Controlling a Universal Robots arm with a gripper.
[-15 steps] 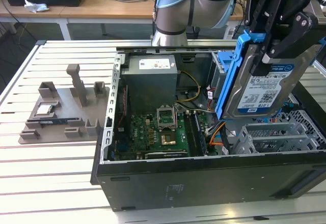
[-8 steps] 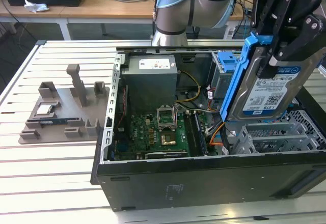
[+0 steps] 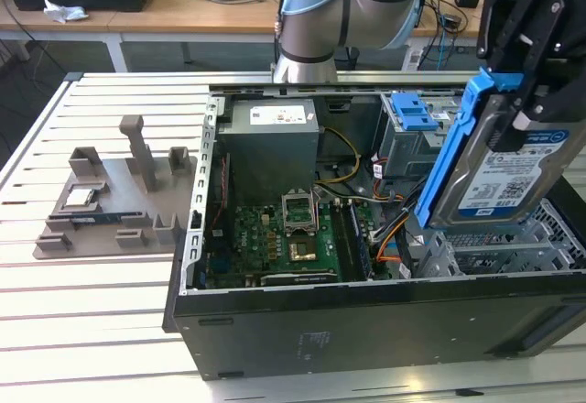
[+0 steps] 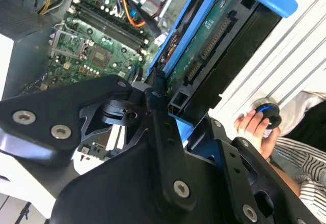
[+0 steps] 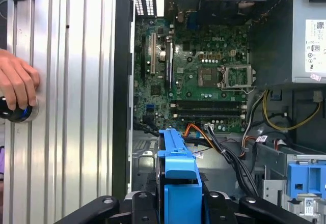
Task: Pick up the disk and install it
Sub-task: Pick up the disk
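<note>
A grey fixture (image 3: 119, 192) is lying on the slatted surface (image 3: 82, 311) to the exterior view's left of the open computer case (image 3: 366, 316). Over the case's end at the exterior view's right, the gripper (image 3: 531, 110) is clamping the disk (image 3: 508, 169), holding it tilted on edge, label showing, in its blue frame (image 3: 453, 156).

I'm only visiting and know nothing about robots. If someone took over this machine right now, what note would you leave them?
Gripper: shut on the disk, held tilted on edge above the open computer case, at the exterior view's right.
Done: disk picked up.
Left: not yet seated in the case.
Note: a person's hand is on a round black knob beside the case.
</note>
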